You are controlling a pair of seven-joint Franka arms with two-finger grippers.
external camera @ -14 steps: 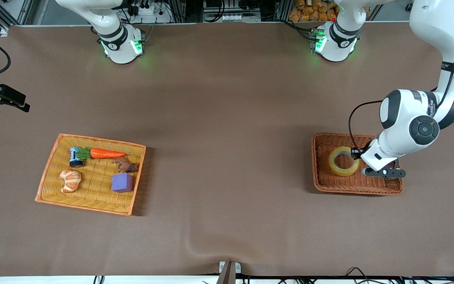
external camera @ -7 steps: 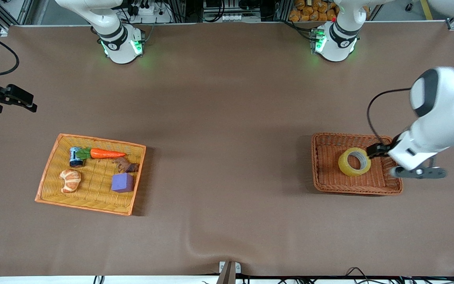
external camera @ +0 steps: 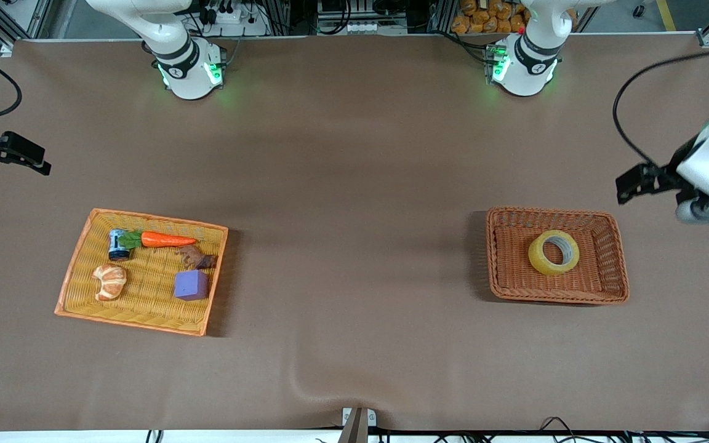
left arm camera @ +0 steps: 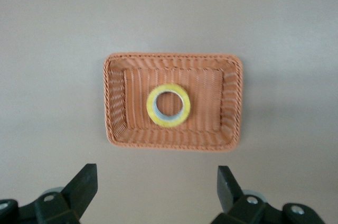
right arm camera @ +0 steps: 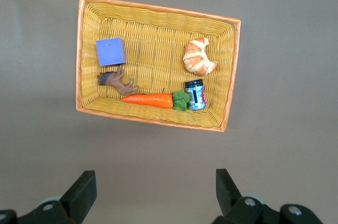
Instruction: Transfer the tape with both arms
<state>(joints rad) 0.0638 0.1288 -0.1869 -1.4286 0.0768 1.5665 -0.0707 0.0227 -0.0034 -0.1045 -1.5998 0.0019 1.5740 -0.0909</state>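
Note:
The tape (external camera: 554, 253), a glossy yellow ring, lies flat in the brown wicker basket (external camera: 619, 246) at the left arm's end of the table. It also shows in the left wrist view (left arm camera: 168, 105), inside the basket (left arm camera: 174, 57). My left gripper (external camera: 637, 181) is open and empty, raised high over the table beside that basket; its own view (left arm camera: 157, 187) shows bare table between the jaws. My right gripper (external camera: 19, 157) is open and empty, high over the table beside the yellow basket (external camera: 77, 258); its own view (right arm camera: 156, 187) shows the same.
The yellow basket (right arm camera: 158, 10) at the right arm's end holds a carrot (external camera: 167, 239), a purple cube (external camera: 191, 285), a croissant toy (external camera: 110, 281), a small jar (external camera: 118, 244) and a brown toy (external camera: 197, 258). Brown table cloth (external camera: 354, 184) lies between the baskets.
My left gripper let go of the tape and rose straight up out of the brown basket. The tape shifted slightly and stays in the basket.

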